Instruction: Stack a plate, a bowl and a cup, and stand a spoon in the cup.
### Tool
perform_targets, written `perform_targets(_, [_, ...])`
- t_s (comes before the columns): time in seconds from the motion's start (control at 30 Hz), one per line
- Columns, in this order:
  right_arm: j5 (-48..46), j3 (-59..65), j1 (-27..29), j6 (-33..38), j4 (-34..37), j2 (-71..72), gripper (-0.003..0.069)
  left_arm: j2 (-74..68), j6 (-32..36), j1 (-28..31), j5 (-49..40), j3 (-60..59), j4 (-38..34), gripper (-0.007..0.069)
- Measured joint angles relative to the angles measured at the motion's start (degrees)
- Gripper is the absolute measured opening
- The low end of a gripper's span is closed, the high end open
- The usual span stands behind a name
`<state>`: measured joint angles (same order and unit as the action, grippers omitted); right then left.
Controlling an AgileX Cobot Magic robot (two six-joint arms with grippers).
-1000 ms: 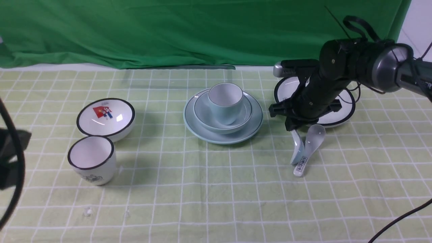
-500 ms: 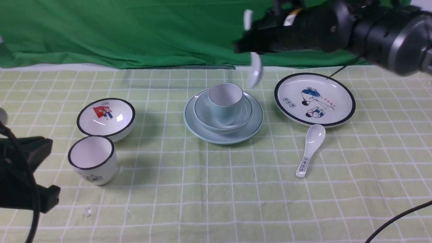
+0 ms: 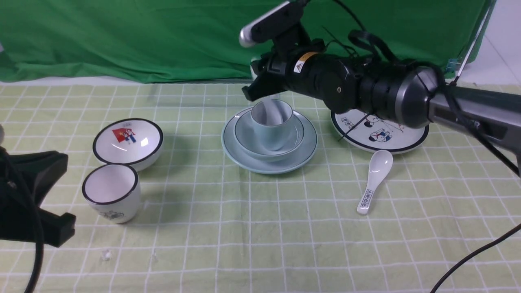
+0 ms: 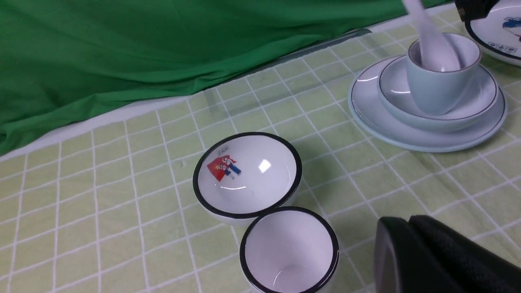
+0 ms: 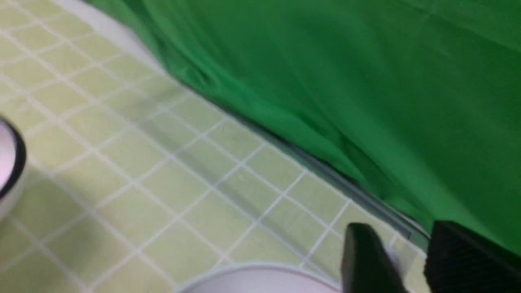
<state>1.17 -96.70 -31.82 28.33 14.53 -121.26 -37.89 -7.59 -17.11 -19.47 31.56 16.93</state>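
Stack sits on the counter (image 3: pixel 228 244): pale plate (image 3: pixel 232 152) lowest, pale bowl (image 3: pixel 244 142) in it, pale cup (image 3: pixel 272 134) inside the bowl. Plain spoon (image 3: pixel 272 110) stands bowl-end down in the cup, handle tilting toward 11 o'clock in the front view. Right claw (image 5: pixel 401 248) is above the cup, fingers parted, the spoon between them (blurred up close; cannot tell whether either finger touches it). Left claw (image 4: pixel 407 223), at 8 o'clock from the stack, is closed, gripping nothing. Also from the stack: flag-print bowl (image 3: pixel 128 142) at 9 o'clock, black-rimmed cup (image 3: pixel 112 195) at 8, cartoon plate (image 3: pixel 401 136) at 3, marked spoon (image 3: pixel 376 173) at 4.
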Motion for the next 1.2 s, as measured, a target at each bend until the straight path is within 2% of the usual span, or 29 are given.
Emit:
perform_targets(0.07, [-2.4, 0.0, 0.0, 2.2, 0.0, 0.7, 0.0296, 0.0, 0.0, 0.0, 0.4, 0.0, 0.0, -0.0036])
perform_targets(0.13, [-9.7, 0.1, 0.2, 5.1, 0.0, 4.6, 0.0279, 0.0, 0.0, 0.0, 1.1, 0.0, 0.2, -0.0036])
perform_targets(0.23, [-17.8, 0.1, 0.9, 5.8, -0.5, 12.2, 0.0192, 0.0, 0.0, 0.0, 1.8, 0.0, 0.6, -0.0036])
perform_targets(0.37, [-29.5, 0.0, 3.3, 5.4, -4.3, 30.4, 0.0035, 0.0, 0.0, 0.0, 1.9, 0.0, 0.6, -0.0036])
perform_targets(0.6, [-40.6, 3.3, 8.8, -3.4, -11.3, 54.8, 0.0011, 0.0, 0.0, 0.0, 2.0, 0.0, 0.6, -0.0036])
perform_targets(0.63, [-40.7, 3.8, 8.9, -3.7, -11.5, 56.0, 0.0011, 0.0, 0.0, 0.0, 2.0, 0.0, 0.6, -0.0036])
perform_targets(0.8, [-38.5, 23.4, 9.5, -5.5, -11.6, 68.7, 0.0011, 0.0, 0.0, 0.0, 2.0, 0.0, 0.8, -0.0031])
perform_targets(0.83, [-38.2, 24.3, 9.6, -5.8, -11.6, 69.3, 0.0011, 0.0, 0.0, 0.0, 2.0, 0.0, 0.8, -0.0031])
perform_targets(0.9, [-35.3, 36.7, 9.6, -11.1, -11.6, 72.5, 0.0013, 0.0, 0.0, 0.0, 2.1, 0.0, 0.8, -0.0031])
perform_targets(1.0, [-34.7, 47.1, 9.6, -19.8, -11.6, 74.2, 0.0017, 0.0, 0.0, 0.0, 2.2, 0.0, 0.8, -0.0031])
perform_targets(1.07, [-34.5, 53.1, 9.6, -23.2, -11.9, 74.7, 0.0017, 0.0, 0.0, 0.0, 2.2, 0.0, 0.8, -0.0031])
perform_targets(1.2, [-34.3, 59.8, 9.6, -25.1, -13.8, 74.7, 0.0009, 0.0, 0.0, 0.0, 2.2, 0.0, 0.8, -0.0031])
